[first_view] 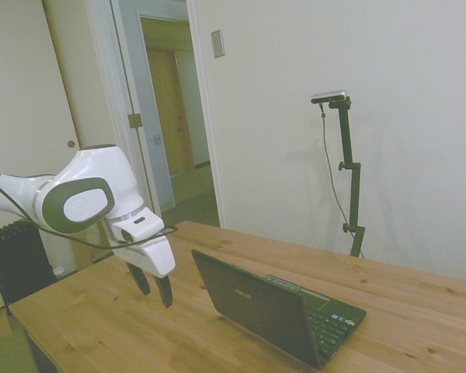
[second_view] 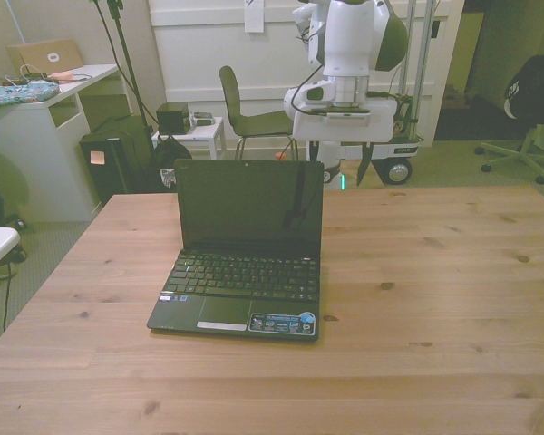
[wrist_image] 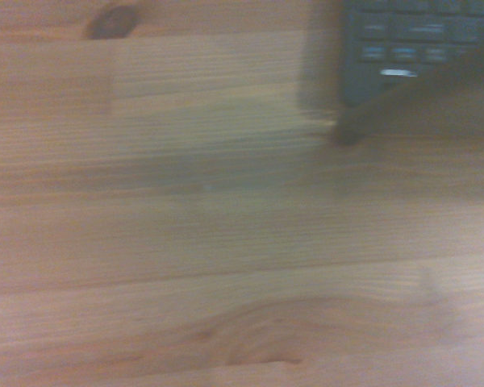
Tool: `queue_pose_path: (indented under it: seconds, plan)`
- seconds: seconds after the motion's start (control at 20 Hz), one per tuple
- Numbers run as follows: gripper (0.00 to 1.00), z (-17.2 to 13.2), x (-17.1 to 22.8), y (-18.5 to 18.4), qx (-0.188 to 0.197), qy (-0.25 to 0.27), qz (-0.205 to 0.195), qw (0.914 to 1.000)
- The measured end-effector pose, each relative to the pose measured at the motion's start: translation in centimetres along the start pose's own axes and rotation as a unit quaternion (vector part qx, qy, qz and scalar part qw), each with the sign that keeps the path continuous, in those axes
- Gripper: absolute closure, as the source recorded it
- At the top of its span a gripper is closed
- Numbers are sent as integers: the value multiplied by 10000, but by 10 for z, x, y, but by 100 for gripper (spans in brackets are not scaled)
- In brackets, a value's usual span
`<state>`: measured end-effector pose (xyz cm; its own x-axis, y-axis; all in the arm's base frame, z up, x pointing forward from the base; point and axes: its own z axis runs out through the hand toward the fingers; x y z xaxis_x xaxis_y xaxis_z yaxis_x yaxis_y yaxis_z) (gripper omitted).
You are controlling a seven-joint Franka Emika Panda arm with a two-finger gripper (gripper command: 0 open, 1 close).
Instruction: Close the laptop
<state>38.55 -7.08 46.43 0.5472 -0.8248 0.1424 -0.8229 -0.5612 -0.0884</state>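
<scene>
The small black laptop point(second_view: 249, 208) stands open on the wooden table point(second_view: 435, 299), its screen upright and little stickers on the palm rest. From the side, its glossy lid point(first_view: 256, 307) with a pale logo faces my gripper point(first_view: 154, 286). The gripper hangs open above the table behind the lid, a short gap away and touching nothing. In the front view the gripper point(second_view: 342, 172) shows just past the lid's upper corner on the front view's right, with one finger partly hidden by the lid. The wrist view is blurred and shows a keyboard corner of the laptop point(wrist_image: 403, 48) over wood grain.
Behind the table stand a dark chair point(second_view: 245, 113), a white desk point(second_view: 45, 118) at the front view's left and an office chair point(second_view: 526, 118) at its right. A dark radiator point(first_view: 15, 260) sits beyond the table end in the side view.
</scene>
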Motion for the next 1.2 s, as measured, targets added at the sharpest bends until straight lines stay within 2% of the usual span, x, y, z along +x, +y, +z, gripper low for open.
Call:
queue_pose_path:
  seconds: [0.2,0.45,0.5,0.85,1.2]
  plan:
    - [0,-16,48,29,22,102,325,9994]
    - [0,-15,90,18,-41,59,406,9991]
    - [100,-15,93,14,-76,29,386,9992]
    - [100,-33,87,9,-129,-22,288,9995]
    - [100,-43,96,30,-148,35,447,9989]
